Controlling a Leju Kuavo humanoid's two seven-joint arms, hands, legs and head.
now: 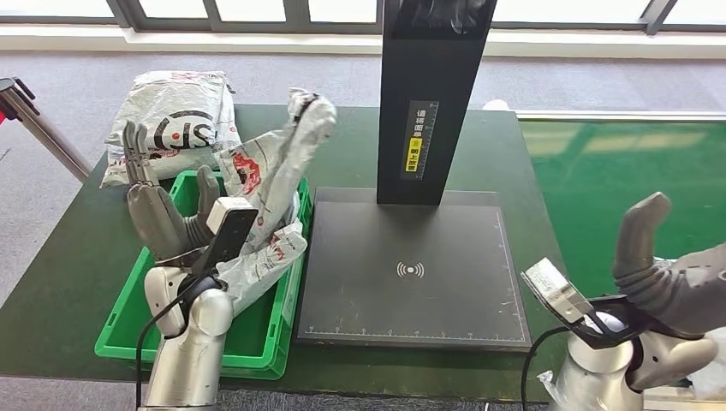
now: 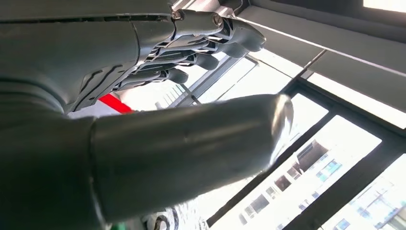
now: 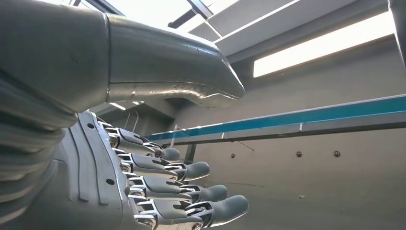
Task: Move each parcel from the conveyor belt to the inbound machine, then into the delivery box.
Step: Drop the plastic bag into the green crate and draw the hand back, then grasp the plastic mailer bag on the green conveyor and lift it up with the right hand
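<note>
My left hand [image 1: 163, 201] stood raised over the green delivery box [image 1: 128, 312], fingers spread and upright, gripping nothing. Just beside it, on the thumb side, a crumpled grey-and-white parcel [image 1: 274, 171] leaned half in the box, its lower end down among the walls and its upper end sticking up past the rim toward the inbound machine [image 1: 411, 274]. A second parcel [image 1: 175, 116] lay flat on the table beyond my fingers, outside the box. My right hand [image 1: 663, 274] hung near the edge of the green conveyor belt [image 1: 625, 180], also loose and empty (its wrist camera saw only spread fingers [image 3: 191, 191] against ceiling); a white parcel showed on the belt, partly hidden by the hand.

I judged these poly mailers to be light, soft and slack, with a slick film that would slide under a flat palm. A pinch on a loose corner would only have stretched the bag. The better hold, I reckoned, was around the bunched middle where the contents gave bulk, fingers wrapped well round. Nothing about them looked fragile, though what was inside I could not tell
</note>
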